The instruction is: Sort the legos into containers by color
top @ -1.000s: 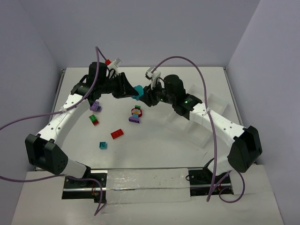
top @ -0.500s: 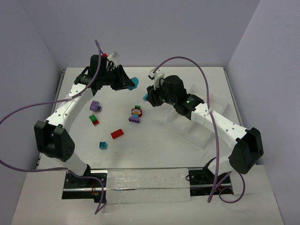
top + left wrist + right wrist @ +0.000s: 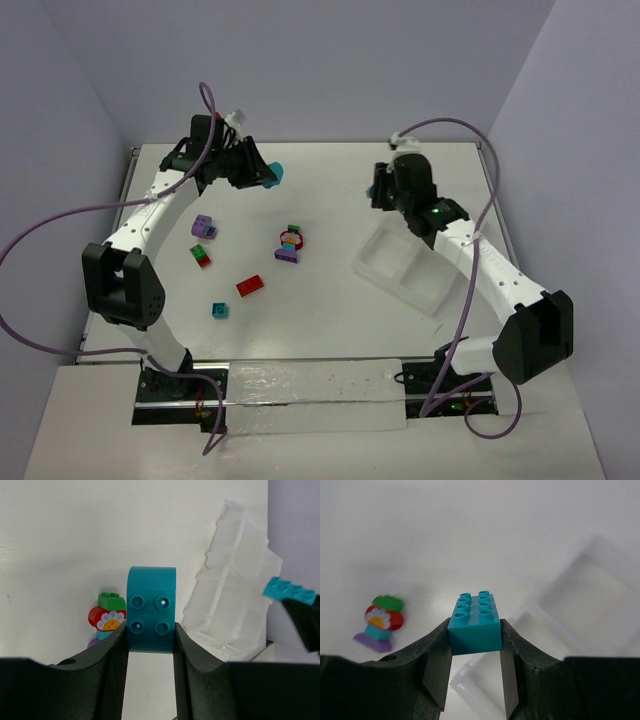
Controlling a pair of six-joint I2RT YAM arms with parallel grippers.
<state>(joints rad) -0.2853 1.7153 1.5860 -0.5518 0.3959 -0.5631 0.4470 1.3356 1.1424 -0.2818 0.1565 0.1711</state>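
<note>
My left gripper (image 3: 268, 176) is shut on a teal rounded brick (image 3: 151, 610), held above the table's far left. My right gripper (image 3: 377, 190) is shut on a teal two-by-four brick (image 3: 475, 622), held just beyond the far corner of the translucent white tray (image 3: 410, 272). That brick also shows in the left wrist view (image 3: 289, 590). On the table lie a purple brick (image 3: 204, 227), a green-and-red pair (image 3: 201, 255), a red brick (image 3: 250, 286), a small teal brick (image 3: 219, 309) and a flower stack (image 3: 290, 243) of green, red, teal and purple pieces.
The tray's compartments (image 3: 585, 590) look empty. Purple cables loop over both arms. Walls close the table in at the back and on both sides. The arm bases and a white rail stand at the near edge.
The two grippers, close together around teal pieces a second ago, have drawn apart. The left moved back and left with its teal brick. The right swung right toward the tray with its own.
</note>
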